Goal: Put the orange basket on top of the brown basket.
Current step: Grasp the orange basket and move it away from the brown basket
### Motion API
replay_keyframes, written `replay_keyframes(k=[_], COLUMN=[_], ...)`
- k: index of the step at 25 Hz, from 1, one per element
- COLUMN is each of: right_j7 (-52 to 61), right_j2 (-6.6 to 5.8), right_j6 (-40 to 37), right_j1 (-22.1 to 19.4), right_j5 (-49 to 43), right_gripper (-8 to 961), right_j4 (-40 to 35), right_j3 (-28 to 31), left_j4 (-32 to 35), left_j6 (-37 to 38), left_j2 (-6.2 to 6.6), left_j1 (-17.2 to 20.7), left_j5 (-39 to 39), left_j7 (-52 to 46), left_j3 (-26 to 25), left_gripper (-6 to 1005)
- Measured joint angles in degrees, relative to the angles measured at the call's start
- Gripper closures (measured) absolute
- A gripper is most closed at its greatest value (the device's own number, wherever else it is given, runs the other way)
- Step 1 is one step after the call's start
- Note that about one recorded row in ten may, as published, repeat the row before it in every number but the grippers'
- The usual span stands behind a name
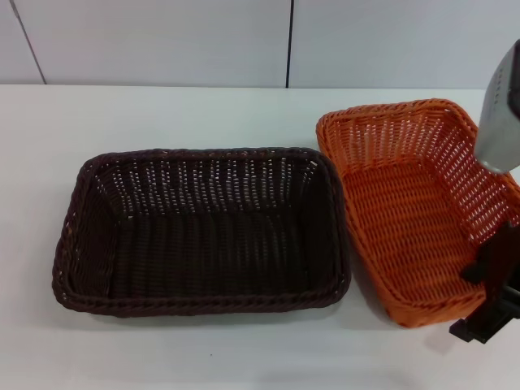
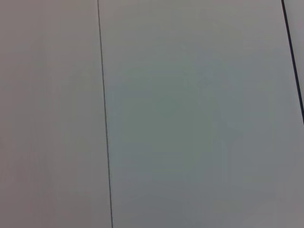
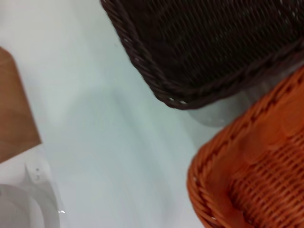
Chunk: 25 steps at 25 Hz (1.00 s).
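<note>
The brown basket (image 1: pixel 203 236) sits flat on the white table, left of centre in the head view. To its right lies the orange basket (image 1: pixel 406 211), turned at an angle, its left rim close to the brown basket's right rim. My right gripper (image 1: pixel 491 296) is at the orange basket's near right corner, and the arm hides that part of the rim. The right wrist view shows a corner of the orange basket (image 3: pixel 256 175) close up and a corner of the brown basket (image 3: pixel 204 42) beyond it, with a strip of table between them. My left gripper is out of view.
The white table (image 1: pixel 162 114) runs back to a pale panelled wall (image 1: pixel 162 41). In the right wrist view a wooden surface (image 3: pixel 14 109) and a white object (image 3: pixel 28 199) lie past the table's edge. The left wrist view shows only a wall panel (image 2: pixel 190 118).
</note>
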Motion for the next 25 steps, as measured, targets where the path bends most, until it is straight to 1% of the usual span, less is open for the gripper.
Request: replay_keyframes(k=[2, 5, 6, 7, 8, 12, 15, 17, 20, 25], right_j7=[-0.03, 0.19, 0.36, 0.58, 0.58, 1.19, 1.34, 2.09, 2.65, 3.7], right_j2=[0.19, 0.36, 0.43, 0.51, 0.51, 0.62, 0.66, 0.72, 0.74, 0.82], right_j6=[2.8, 4.86, 5.95, 7.7, 7.7, 11.53, 12.12, 12.68, 12.81, 14.08], right_j1=[0.05, 0.08, 0.14, 0.36, 0.36, 0.67, 0.04, -0.69, -0.37, 0.2], right_j5=[-1.04, -1.48, -1.71, -1.86, -1.86, -2.33, -2.58, -3.79, -4.17, -4.23], right_gripper=[190, 191, 192, 192, 192, 194, 194, 195, 196, 432], right_j4=[2.16, 3.64, 4.69, 7.38, 7.38, 11.89, 10.62, 8.01, 7.8, 7.7], right_j3=[-1.14, -2.03, -2.63, -4.01, -4.01, -6.97, -8.43, -11.47, -12.11, -12.64], left_j4=[0.18, 0.75, 0.81, 0.94, 1.13, 1.66, 1.91, 2.29, 2.38, 3.07], left_j6=[-0.33, -0.51, -0.51, -0.51, -0.51, -0.5, -0.49, -0.48, -0.46, -0.41], left_j2=[0.05, 0.08, 0.08, 0.08, 0.11, 0.19, 0.23, 0.26, 0.26, 0.26], left_j1=[0.0, 0.0, 0.0, 0.0, 0.01, 0.01, -0.04, -0.23, -0.28, -0.69], left_j5=[-0.03, -0.07, -0.07, -0.07, -0.07, -0.07, -0.08, -0.08, -0.07, -0.07], left_j7=[0.01, -0.01, -0.03, -0.1, -0.21, -0.35, -0.39, -0.44, -0.44, -0.5], left_j3=[0.0, -0.02, -0.03, -0.05, -0.06, -0.09, -0.13, -0.53, -0.7, -0.72], left_gripper=[244, 245, 245, 245, 245, 245, 245, 245, 245, 246])
